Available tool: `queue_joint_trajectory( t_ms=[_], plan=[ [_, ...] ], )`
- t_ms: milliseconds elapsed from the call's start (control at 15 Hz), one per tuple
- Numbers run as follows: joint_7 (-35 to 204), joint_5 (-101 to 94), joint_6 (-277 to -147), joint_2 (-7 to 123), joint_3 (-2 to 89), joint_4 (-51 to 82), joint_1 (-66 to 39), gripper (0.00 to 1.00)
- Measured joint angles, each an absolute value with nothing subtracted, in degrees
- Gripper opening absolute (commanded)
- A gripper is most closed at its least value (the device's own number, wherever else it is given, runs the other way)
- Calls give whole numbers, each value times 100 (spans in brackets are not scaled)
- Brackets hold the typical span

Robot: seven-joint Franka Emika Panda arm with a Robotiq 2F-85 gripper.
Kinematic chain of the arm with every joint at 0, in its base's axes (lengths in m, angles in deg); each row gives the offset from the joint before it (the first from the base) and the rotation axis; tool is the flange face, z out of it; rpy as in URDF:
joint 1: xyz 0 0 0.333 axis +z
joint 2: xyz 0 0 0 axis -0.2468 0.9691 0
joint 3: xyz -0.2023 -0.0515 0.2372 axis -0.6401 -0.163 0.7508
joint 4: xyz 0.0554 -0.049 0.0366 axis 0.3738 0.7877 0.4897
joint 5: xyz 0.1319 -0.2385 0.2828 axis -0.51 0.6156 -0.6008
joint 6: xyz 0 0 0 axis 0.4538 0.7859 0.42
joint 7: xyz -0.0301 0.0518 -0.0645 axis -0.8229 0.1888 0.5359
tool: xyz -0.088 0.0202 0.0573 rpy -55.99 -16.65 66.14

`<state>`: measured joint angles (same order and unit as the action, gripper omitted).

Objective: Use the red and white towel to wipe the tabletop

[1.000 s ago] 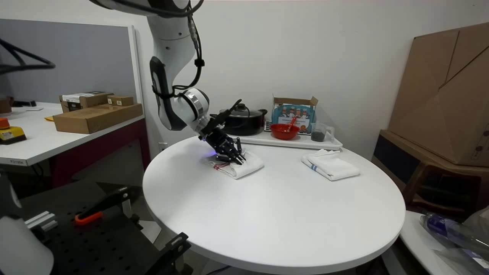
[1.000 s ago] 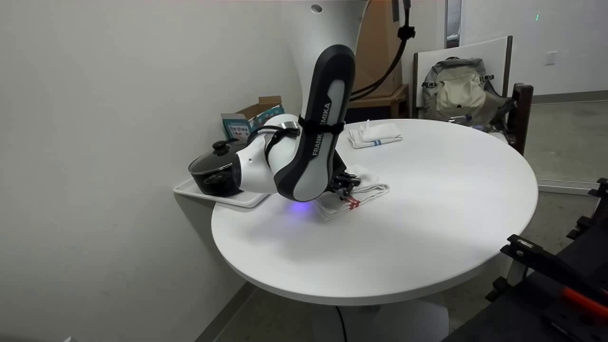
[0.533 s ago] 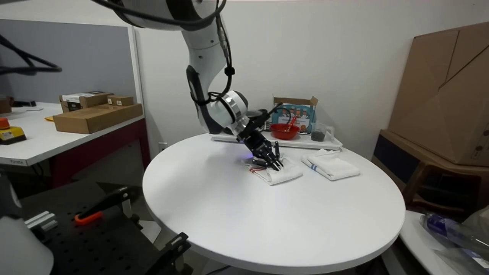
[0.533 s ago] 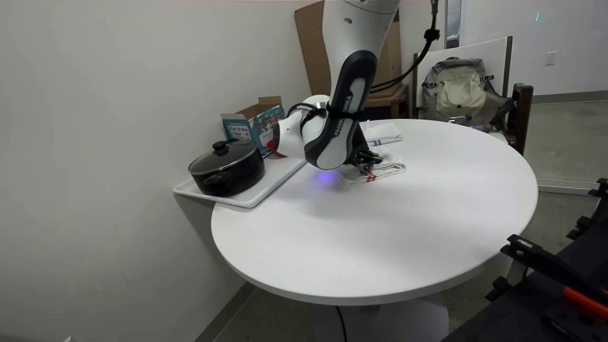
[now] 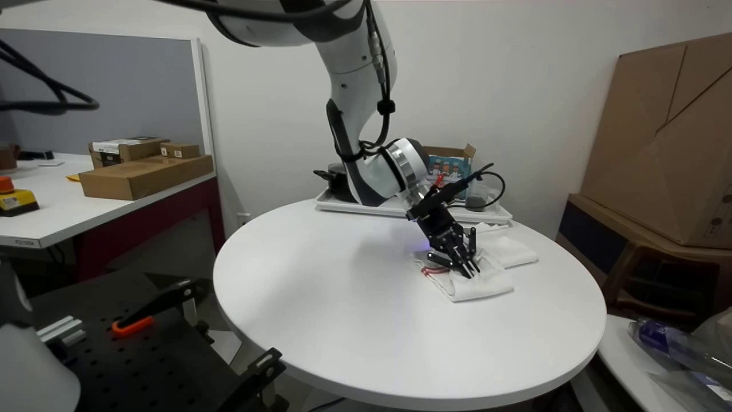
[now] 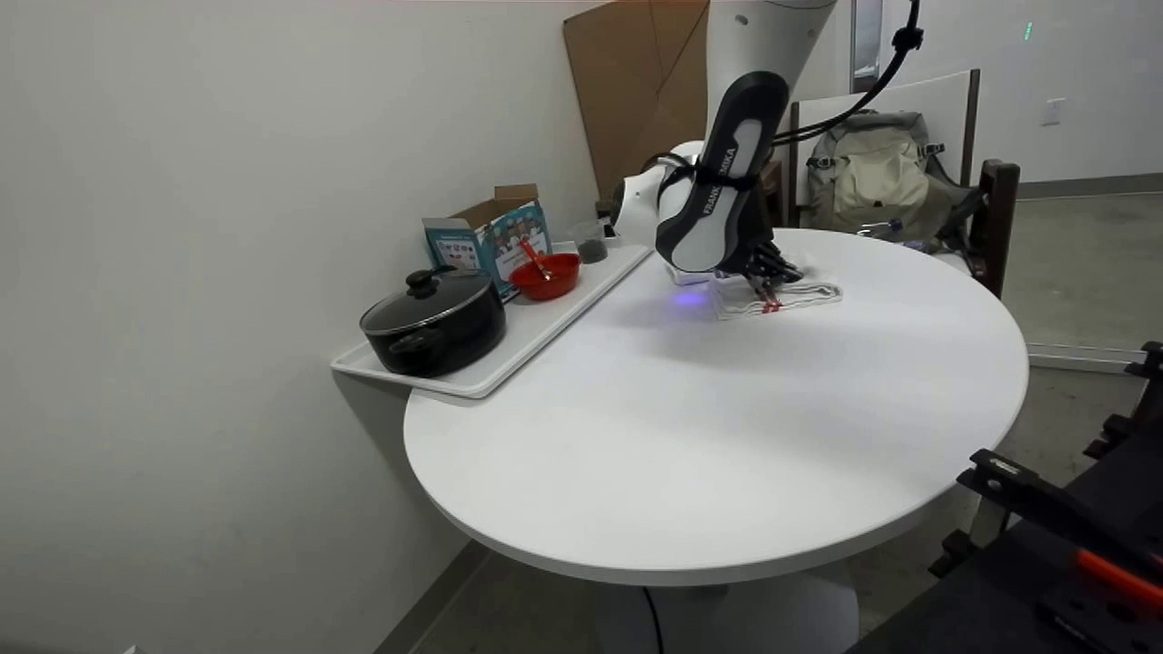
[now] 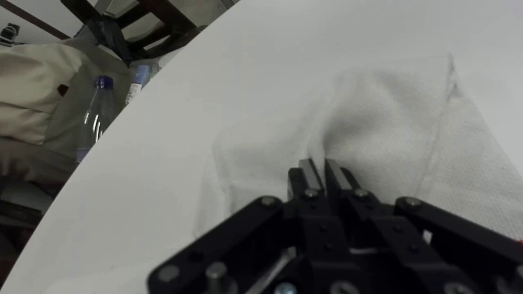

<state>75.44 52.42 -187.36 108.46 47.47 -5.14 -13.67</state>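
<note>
The big white and black robot arm (image 5: pixel 355 91) hangs down from the top in both exterior views. Below it, the round white wrist with a shiny silver band (image 5: pixel 403 166) is bent. The black two-finger gripper (image 7: pixel 320 165) leans down at a slant. In the wrist view, its thin black fingers with grey pads (image 7: pixel 311 177) sit side by side, pinched close together.
</note>
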Motion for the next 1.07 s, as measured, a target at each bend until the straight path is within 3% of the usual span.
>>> queue_joint_trajectory(
  t_ms=[400,467,600,1067],
  plan=[
    [7232,5291,-18978,10131,4810,864,-1289,10],
    [7186,5292,-19006,9975,4866,1154,-1249,35],
    [7175,5276,-19061,9651,5038,1748,-1189,40],
    [7311,3938,-19110,8633,5599,3247,-1178,90]
  ],
)
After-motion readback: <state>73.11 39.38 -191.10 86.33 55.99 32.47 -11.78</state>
